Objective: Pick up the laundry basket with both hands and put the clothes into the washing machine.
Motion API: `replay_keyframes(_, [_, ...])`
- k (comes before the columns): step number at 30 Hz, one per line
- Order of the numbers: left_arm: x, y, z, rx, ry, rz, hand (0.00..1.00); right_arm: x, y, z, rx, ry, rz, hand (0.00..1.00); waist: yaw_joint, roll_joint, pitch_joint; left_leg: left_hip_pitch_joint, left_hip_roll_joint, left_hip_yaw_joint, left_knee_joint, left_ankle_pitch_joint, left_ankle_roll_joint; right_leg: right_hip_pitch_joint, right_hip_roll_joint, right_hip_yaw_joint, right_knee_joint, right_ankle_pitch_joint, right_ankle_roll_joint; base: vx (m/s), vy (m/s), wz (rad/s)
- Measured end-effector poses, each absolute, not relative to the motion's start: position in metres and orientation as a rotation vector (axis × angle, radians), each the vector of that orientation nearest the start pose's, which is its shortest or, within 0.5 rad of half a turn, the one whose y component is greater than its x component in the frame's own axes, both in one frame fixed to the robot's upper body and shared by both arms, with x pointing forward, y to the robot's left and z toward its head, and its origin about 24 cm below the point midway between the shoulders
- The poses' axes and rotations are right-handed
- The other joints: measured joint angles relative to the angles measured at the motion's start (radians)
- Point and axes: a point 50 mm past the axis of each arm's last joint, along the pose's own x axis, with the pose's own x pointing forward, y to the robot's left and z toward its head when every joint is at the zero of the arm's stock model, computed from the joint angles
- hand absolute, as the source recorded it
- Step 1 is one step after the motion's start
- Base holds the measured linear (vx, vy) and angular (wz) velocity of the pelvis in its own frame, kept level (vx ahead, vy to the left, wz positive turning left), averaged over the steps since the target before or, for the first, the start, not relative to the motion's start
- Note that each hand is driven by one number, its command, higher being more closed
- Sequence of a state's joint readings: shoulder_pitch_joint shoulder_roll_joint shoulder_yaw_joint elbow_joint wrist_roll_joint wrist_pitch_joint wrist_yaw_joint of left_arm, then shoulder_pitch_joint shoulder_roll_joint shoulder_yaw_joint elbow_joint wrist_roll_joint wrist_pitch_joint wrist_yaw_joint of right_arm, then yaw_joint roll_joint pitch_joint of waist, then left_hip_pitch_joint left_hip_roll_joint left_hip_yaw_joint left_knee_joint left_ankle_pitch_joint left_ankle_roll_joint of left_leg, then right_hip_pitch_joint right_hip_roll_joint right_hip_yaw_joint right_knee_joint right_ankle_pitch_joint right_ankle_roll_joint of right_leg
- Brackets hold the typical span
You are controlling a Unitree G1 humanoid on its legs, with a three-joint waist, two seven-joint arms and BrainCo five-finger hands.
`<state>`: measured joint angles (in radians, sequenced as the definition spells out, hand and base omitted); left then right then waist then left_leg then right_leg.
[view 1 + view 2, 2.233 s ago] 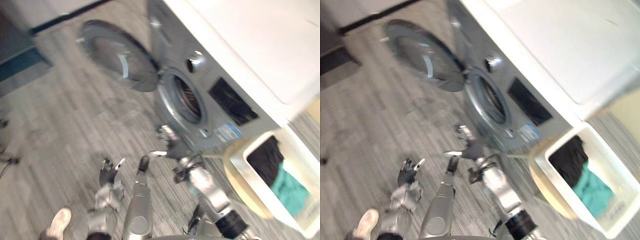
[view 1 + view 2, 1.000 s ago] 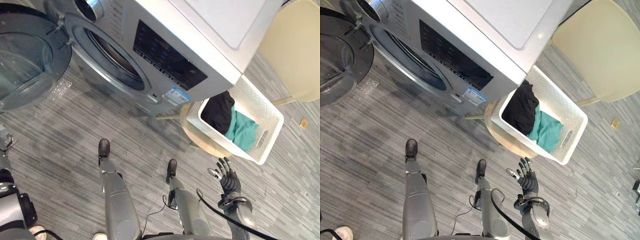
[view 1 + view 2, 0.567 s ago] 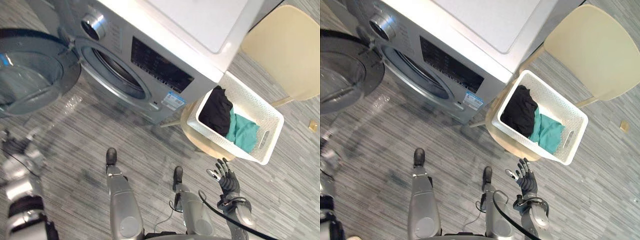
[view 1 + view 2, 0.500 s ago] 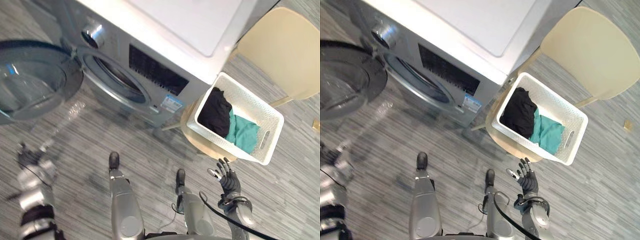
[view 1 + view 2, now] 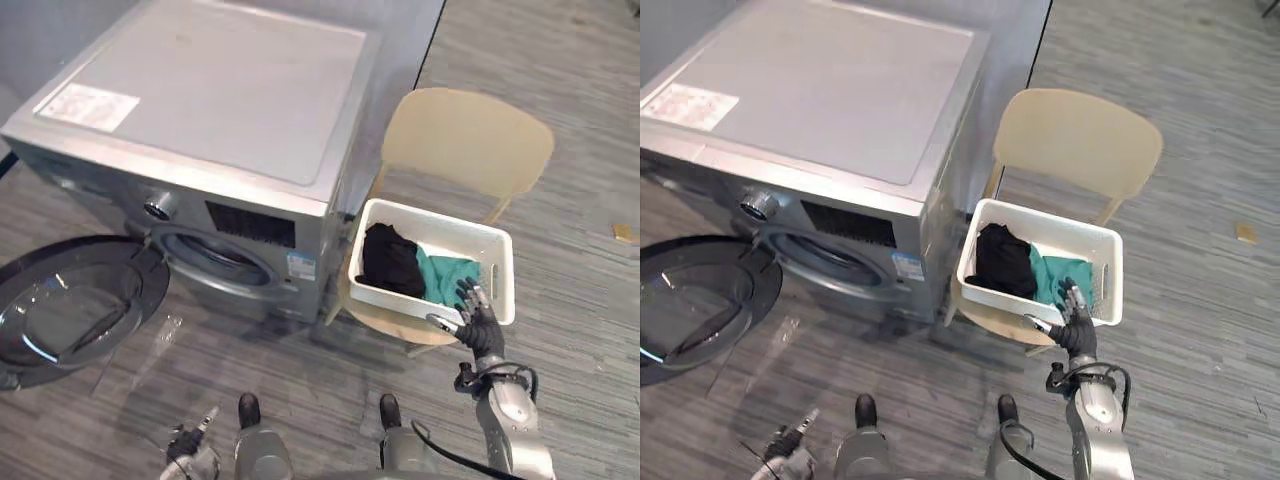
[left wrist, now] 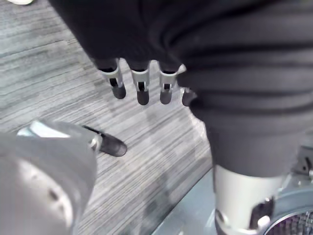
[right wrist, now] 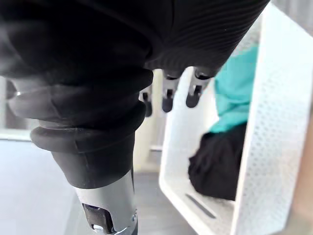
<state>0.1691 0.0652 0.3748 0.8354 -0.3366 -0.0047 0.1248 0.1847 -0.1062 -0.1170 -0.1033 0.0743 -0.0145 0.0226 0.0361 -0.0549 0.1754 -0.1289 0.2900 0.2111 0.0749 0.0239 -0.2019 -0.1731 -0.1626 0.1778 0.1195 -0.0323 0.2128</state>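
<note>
White perforated laundry basket (image 5: 395, 298), on beige chair (image 5: 470, 140) beside silver washing machine (image 5: 210, 110); holds black garment (image 5: 388, 260) and teal garment (image 5: 440, 275). Machine door (image 5: 70, 305) open. Right hand (image 5: 480, 325): fingers spread, empty, near basket's rim. Left hand (image 5: 188, 443): low, fingers straight, empty.

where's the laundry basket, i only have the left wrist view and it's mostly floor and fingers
observer: the laundry basket sits on the seat of a pale chair, just to the right of the washing machine.
operator: is the right hand on it
observer: the right hand is at the basket's near right corner with its fingers straight, gripping nothing. I cannot tell whether it touches the rim.
operator: what's inside
observer: a black garment on the machine side and a teal garment beside it.
</note>
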Motion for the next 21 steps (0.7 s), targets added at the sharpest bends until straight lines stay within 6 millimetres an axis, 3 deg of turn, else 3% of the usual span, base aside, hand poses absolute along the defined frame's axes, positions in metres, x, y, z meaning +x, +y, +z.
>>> replay_keyframes(4, [0.085, 0.219, -0.151, -0.303, 0.981, 0.587, 0.0, 0.239, -0.204, 0.05, -0.219, -0.016, -0.056, 0.0, -0.001, 0.022, -0.029, 0.033, -0.028, -0.011, -0.033, 0.013, 0.009, 0.036, -0.026, -0.016, -0.011, -0.005, 0.007, 0.03, 0.012, 0.12])
replay_keyframes(8, [0.085, 0.214, -0.152, -0.265, 1.002, 0.52, 0.0, 0.267, -0.187, 0.059, -0.317, -0.046, 0.047, 0.0, 0.006, 0.045, -0.049, 0.023, -0.045, -0.037, -0.045, 0.027, 0.007, 0.055, -0.045, -0.048, -0.036, 0.0, 0.014, 0.03, 0.014, 0.2])
replay_keyframes(12, [0.084, 0.214, -0.153, -0.254, 1.012, 0.513, 0.0, 0.298, -0.181, 0.067, -0.436, -0.053, 0.091, 0.0, 0.01, 0.051, -0.049, 0.012, -0.057, -0.082, -0.071, 0.048, 0.009, 0.079, -0.057, -0.102, -0.054, 0.002, 0.018, 0.02, 0.002, 0.36])
replay_keyframes(17, [0.079, 0.215, -0.155, -0.233, 1.036, 0.504, 0.0, 0.332, -0.196, 0.061, -0.536, 0.067, 0.036, 0.0, 0.042, 0.06, -0.036, -0.006, -0.069, -0.108, -0.075, 0.055, 0.012, 0.084, -0.068, -0.132, -0.061, 0.006, 0.024, 0.0, 0.002, 0.18])
replay_keyframes(19, [0.078, 0.214, -0.156, -0.241, 1.042, 0.513, 0.0, 0.345, -0.204, 0.061, -0.562, 0.124, 0.003, 0.0, 0.042, 0.068, -0.003, -0.012, -0.07, -0.129, -0.075, 0.06, 0.012, 0.099, -0.069, -0.153, -0.071, 0.007, 0.025, -0.02, -0.009, 0.23])
replay_keyframes(21, [0.078, 0.213, -0.156, -0.263, 1.039, 0.537, 0.0, 0.354, -0.217, 0.063, -0.574, 0.171, -0.061, 0.0, 0.061, 0.075, 0.028, -0.018, -0.07, -0.132, -0.074, 0.062, 0.013, 0.097, -0.069, -0.158, -0.072, 0.01, 0.025, -0.04, -0.009, 0.11])
